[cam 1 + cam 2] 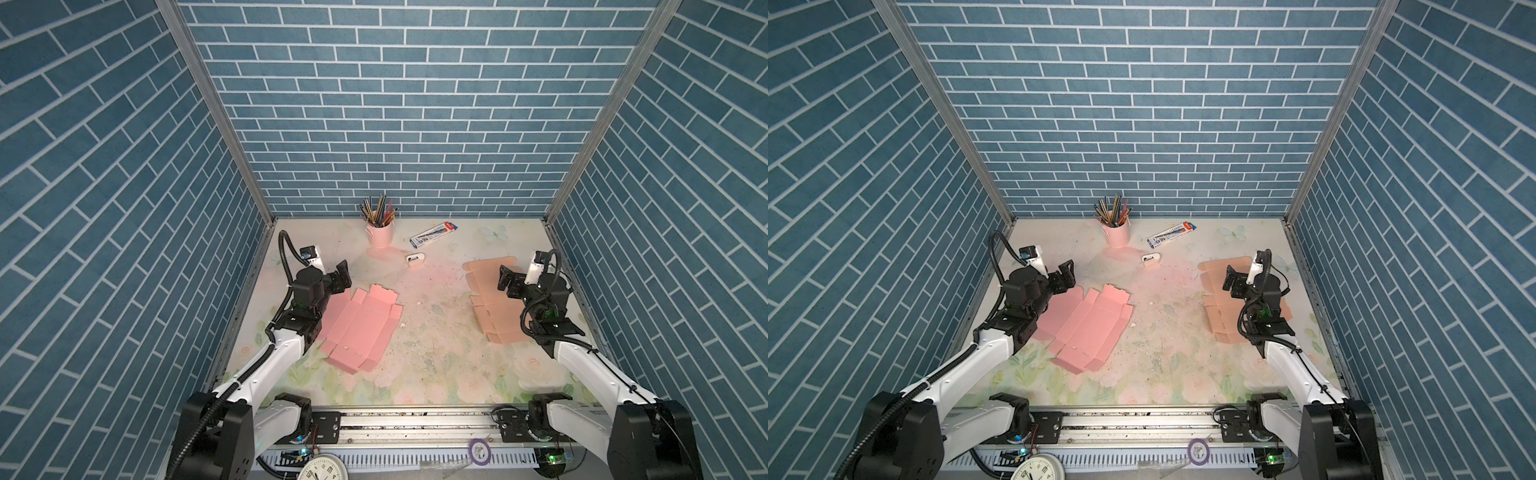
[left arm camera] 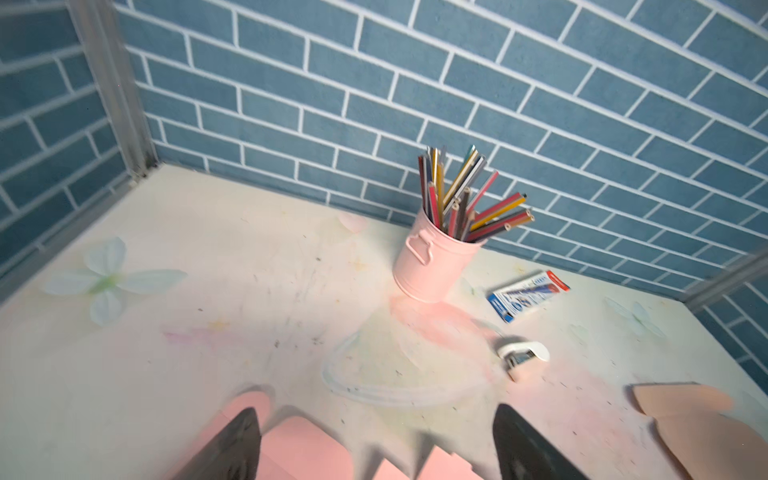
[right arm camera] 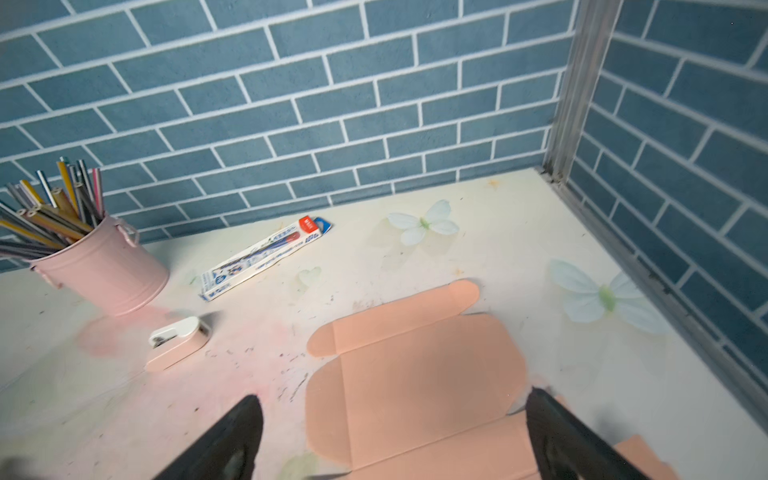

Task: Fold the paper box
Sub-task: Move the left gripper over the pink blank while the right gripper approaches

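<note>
Blue brick-patterned walls [image 1: 395, 104] are seen on three sides of a flower-printed table [image 1: 436, 345], which is scuffed, speckled with grit and stained pink near its middle. Two box sheets are laid flat and unfolded on it, the pink box sheet [image 1: 361, 328] by the left hand [image 1: 342, 276] and the peach box sheet [image 1: 488, 307] by the right hand [image 1: 505, 280]; both hands are held wide open and empty. Such thin card could be pushed along the table instead of lifted, or creased off its fold lines, and the pencil cup [image 1: 380, 237] could be knocked if a sheet is swept backward.
</note>
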Robot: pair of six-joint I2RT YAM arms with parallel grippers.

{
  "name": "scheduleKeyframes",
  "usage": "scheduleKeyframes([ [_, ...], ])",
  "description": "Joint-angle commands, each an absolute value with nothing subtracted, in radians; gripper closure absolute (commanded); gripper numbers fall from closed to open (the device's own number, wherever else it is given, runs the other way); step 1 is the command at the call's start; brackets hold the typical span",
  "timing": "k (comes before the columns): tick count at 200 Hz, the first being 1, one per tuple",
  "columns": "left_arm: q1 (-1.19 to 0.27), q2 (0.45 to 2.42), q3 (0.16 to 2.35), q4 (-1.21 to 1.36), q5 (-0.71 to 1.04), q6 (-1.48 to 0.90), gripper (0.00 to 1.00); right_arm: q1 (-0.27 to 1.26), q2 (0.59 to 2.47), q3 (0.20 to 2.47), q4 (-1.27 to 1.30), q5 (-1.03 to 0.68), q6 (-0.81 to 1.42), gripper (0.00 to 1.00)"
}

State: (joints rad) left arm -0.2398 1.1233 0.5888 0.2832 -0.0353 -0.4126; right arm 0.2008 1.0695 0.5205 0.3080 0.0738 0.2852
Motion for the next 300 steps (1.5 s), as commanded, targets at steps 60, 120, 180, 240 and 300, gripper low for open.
scheduleKeyframes([
  [60, -0.280, 1.181, 0.652, 0.042, 0.316, -0.554, 0.12, 0.505, 1.200, 0.710, -0.127, -0.003, 0.519, 0.01],
  [120, -0.281, 1.187, 0.623, -0.031, 0.353, -0.543, 0.12, 0.694, 1.346, 0.807, -0.167, -0.033, 0.612, 0.02],
  [180, -0.281, 1.224, 0.589, -0.064, 0.314, -0.528, 0.12, 0.736, 1.422, 0.830, -0.108, -0.098, 0.664, 0.02],
  [240, -0.285, 1.194, 0.464, -0.055, 0.278, -0.563, 0.12, 0.740, 1.421, 0.820, -0.115, -0.160, 0.637, 0.03],
  [300, -0.322, 1.203, 0.411, -0.030, 0.277, -0.578, 0.12, 0.742, 1.382, 0.776, -0.113, -0.153, 0.661, 0.03],
])
